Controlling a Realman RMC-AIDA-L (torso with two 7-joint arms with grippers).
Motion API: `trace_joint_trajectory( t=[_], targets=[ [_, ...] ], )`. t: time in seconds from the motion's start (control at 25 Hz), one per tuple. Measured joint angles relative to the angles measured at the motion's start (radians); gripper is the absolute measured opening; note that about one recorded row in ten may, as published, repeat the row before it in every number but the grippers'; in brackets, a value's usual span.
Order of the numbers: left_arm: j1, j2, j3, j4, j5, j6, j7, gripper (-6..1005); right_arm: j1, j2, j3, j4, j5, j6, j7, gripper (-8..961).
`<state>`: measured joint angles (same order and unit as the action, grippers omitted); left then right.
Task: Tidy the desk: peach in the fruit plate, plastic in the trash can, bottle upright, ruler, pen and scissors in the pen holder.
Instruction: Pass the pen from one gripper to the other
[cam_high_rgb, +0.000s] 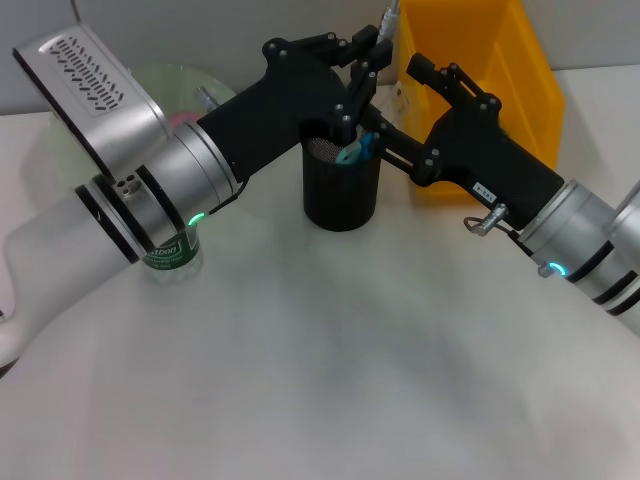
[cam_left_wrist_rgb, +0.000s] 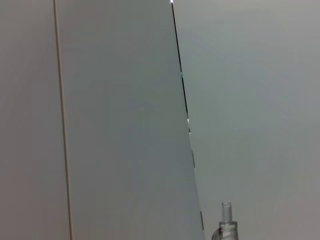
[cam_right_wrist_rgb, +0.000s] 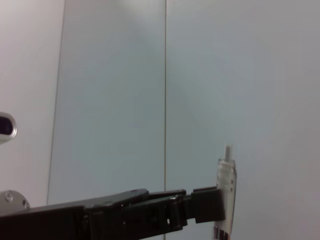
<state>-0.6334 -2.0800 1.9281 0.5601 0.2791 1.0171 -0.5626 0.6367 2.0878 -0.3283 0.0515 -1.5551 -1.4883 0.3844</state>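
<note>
The left gripper (cam_high_rgb: 372, 52) pinches the pen (cam_right_wrist_rgb: 226, 186) upright, push button up, above the holder (cam_high_rgb: 341, 185); the right gripper (cam_high_rgb: 372, 132) open beside it.

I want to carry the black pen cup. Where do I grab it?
Around its round side wall, from the near front. The pen holder stands upright, and the left hand, holding a pen, and right hand crowd its top.

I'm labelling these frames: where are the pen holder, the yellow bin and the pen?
pen holder (cam_high_rgb: 340, 195): head view, front of its black mesh wall.
yellow bin (cam_high_rgb: 500, 75): head view, its inner back wall.
pen (cam_right_wrist_rgb: 226, 175): right wrist view, its clear barrel near the push button.
</note>
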Motion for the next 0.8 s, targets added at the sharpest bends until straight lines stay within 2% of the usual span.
trace_joint_trajectory(
  t=[0.36, 0.8],
  targets=[
    [0.0, 0.0, 0.0, 0.0, -0.003, 0.006, -0.001, 153, 0.018, 0.0, -0.01, 0.002, -0.003, 0.048, 0.059, 819],
    [0.001, 0.0, 0.002, 0.0, -0.003, 0.008, -0.001, 156, 0.022, -0.002, -0.025, -0.002, -0.009, 0.036, 0.079, 474]
  ],
)
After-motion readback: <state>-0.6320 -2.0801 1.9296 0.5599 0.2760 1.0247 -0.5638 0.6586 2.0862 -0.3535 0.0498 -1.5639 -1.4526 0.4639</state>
